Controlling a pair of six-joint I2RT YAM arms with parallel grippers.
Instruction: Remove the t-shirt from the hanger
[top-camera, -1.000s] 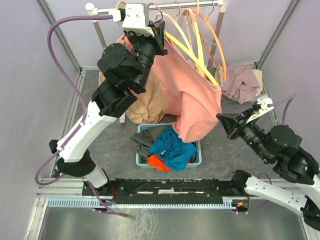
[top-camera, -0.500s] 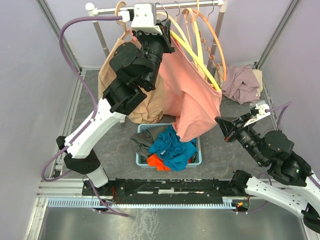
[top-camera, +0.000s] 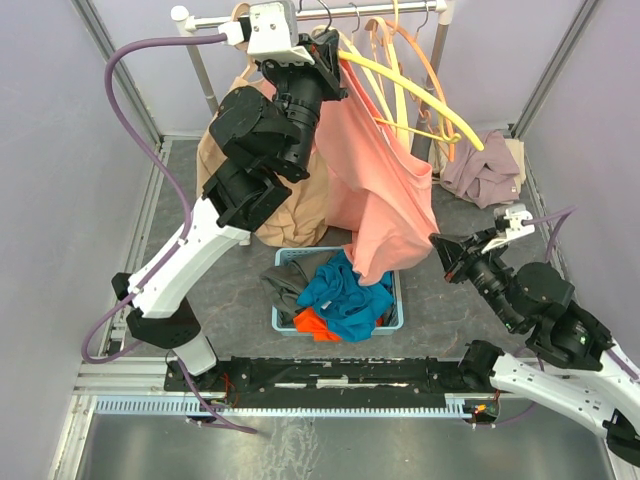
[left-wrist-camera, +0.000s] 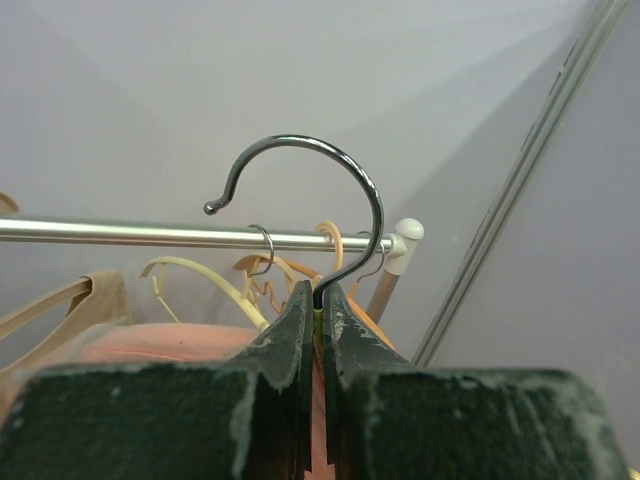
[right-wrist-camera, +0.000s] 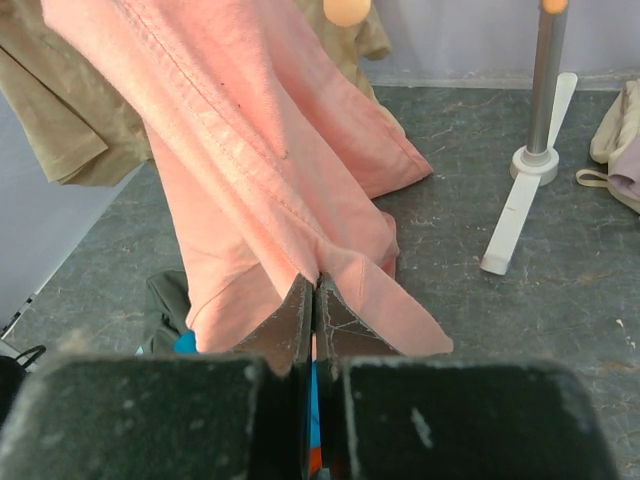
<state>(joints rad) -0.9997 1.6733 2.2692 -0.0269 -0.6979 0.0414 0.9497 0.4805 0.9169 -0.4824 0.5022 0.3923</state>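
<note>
The pink t-shirt (top-camera: 375, 190) hangs from a yellow hanger (top-camera: 420, 95) whose right arm sticks out past the shirt's edge. My left gripper (top-camera: 325, 70) is shut on the hanger's neck just below its metal hook (left-wrist-camera: 330, 165), holding it in front of the rail (left-wrist-camera: 150, 233); its fingertips (left-wrist-camera: 300, 300) pinch the neck. My right gripper (top-camera: 442, 250) is shut on the t-shirt's lower hem, above the basket's right side. In the right wrist view the pink t-shirt (right-wrist-camera: 250, 150) runs up and left from the closed right gripper (right-wrist-camera: 314, 285).
A blue basket (top-camera: 395, 315) with blue, orange and dark clothes sits under the shirt. A tan shirt (top-camera: 290, 210) hangs at the left. Orange hangers (top-camera: 425, 70) hang on the rail (top-camera: 370, 12). A clothes pile (top-camera: 485, 165) lies back right. The rack's foot (right-wrist-camera: 520, 200) stands nearby.
The left gripper has tilted the hanger, and its right arm has swung up and out of the shirt's side. The right gripper has stayed shut on the hem, shifting slightly down.
</note>
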